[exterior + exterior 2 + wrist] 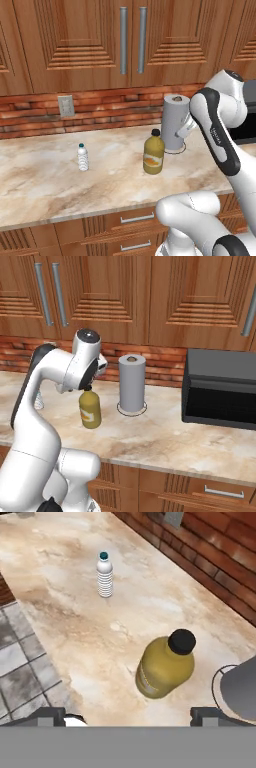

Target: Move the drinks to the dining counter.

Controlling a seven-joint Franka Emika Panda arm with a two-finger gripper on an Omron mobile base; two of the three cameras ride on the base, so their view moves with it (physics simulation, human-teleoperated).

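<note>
The marbled counter (50,190) under the wooden wall cabinets (80,40) spreads out below the gripper (127,714), which hangs above it with its two dark fingertips (50,716) set wide apart and nothing between them, so the hand is released. A red brick backsplash (100,112) runs along the far edge of the counter, beyond the hand, with a pale wall outlet (66,105) set into it. In the right base view a black microwave (220,388) sits on the counter well off to the hand's right. The grey paper-towel roll (132,382) stands upright just to the right of the hand and slightly behind the juice bottle; in the hand view its edge and round base ring show at the right border. The yellow juice bottle (165,666), black cap up, stands on the counter directly beneath and just ahead of the open fingers, near them but not touched; the left base view shows its orange label (152,160). The small clear water bottle (104,575) with the teal cap stands upright farther ahead of the hand and to its left, well apart from the juice bottle, also on the marbled counter.
</note>
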